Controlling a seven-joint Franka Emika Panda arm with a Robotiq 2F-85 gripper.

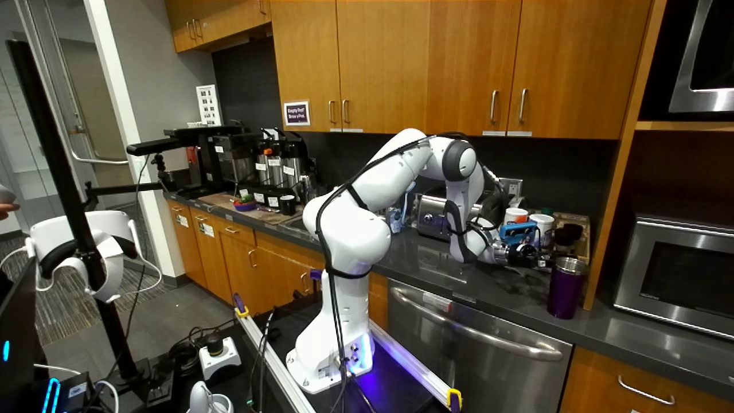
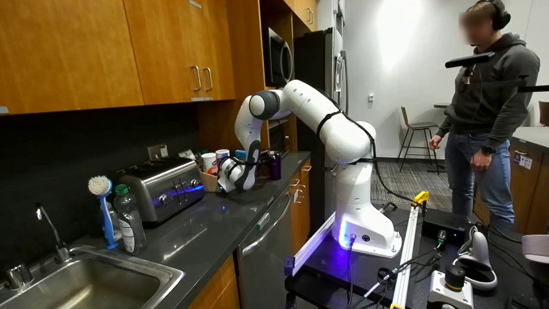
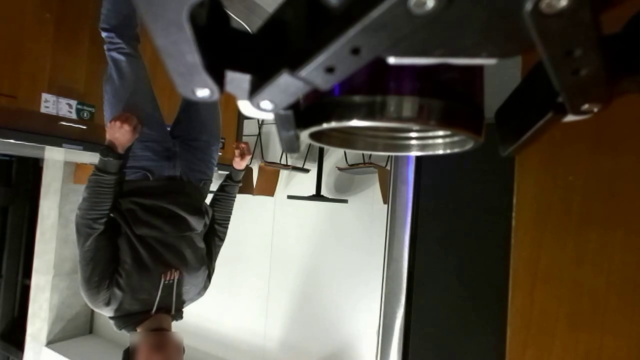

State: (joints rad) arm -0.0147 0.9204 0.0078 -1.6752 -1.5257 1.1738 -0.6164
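Note:
A purple tumbler with a silver rim and no lid stands upright near the counter's front edge. It also shows in an exterior view. My gripper is low over the counter, right at the tumbler's upper part. In the wrist view, which stands upside down, the gripper is open, with one finger on each side of the tumbler. A narrow gap shows at the right finger; whether the left finger touches the rim I cannot tell.
A box of white canisters and jars stands behind the gripper, against a wooden side panel. A steel toaster stands along the wall. A microwave is beyond the panel. A bottle, brush and sink are farther along. A person stands nearby.

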